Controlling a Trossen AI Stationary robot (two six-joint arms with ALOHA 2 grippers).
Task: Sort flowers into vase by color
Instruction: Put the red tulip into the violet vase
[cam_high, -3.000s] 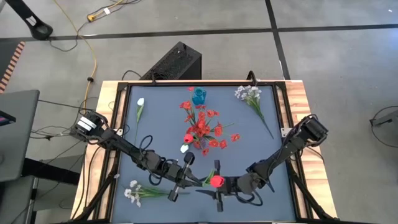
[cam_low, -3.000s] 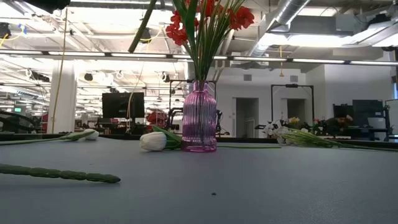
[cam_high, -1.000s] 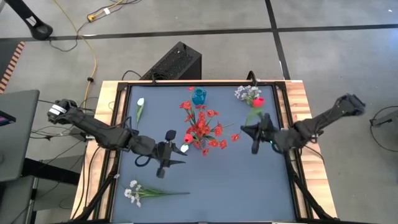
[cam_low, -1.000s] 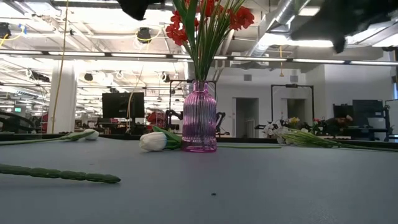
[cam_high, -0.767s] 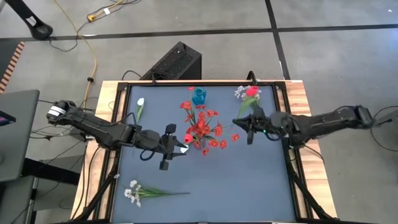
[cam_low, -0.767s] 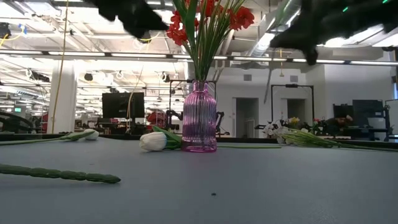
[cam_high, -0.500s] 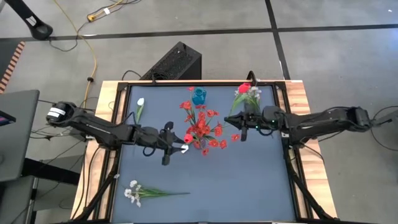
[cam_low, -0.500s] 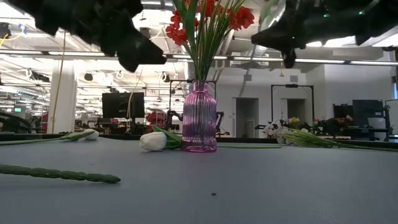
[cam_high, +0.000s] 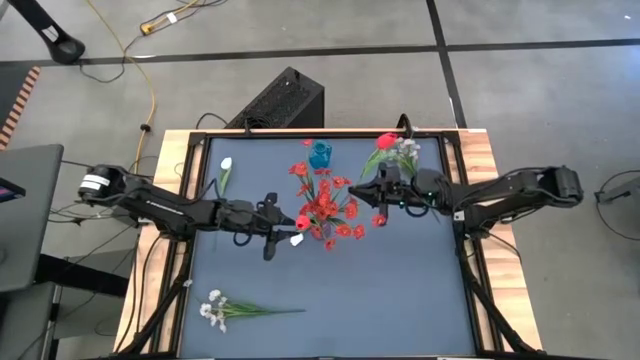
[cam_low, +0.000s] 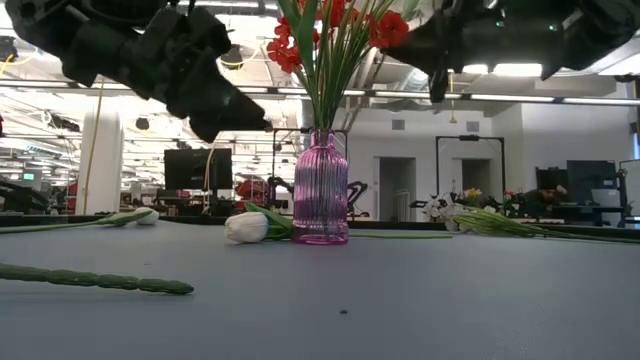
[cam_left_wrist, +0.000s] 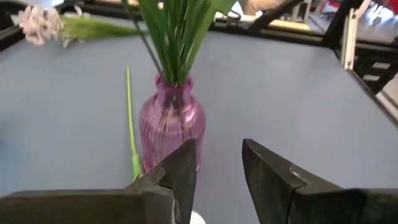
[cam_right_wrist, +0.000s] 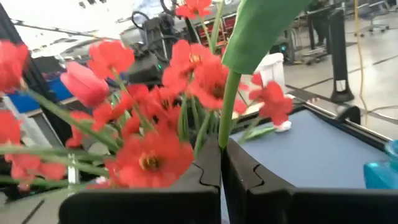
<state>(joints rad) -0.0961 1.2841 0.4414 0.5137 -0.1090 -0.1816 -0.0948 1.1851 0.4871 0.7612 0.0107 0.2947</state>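
Right gripper (cam_high: 383, 197), centre-right of the high view, pinches a red tulip (cam_high: 386, 142) by its stem, ready for the pink vase (cam_low: 321, 187) of red flowers; left gripper (cam_high: 283, 226) waits spread, beside it

No text, label, brand, number or sign can be read in any of the views
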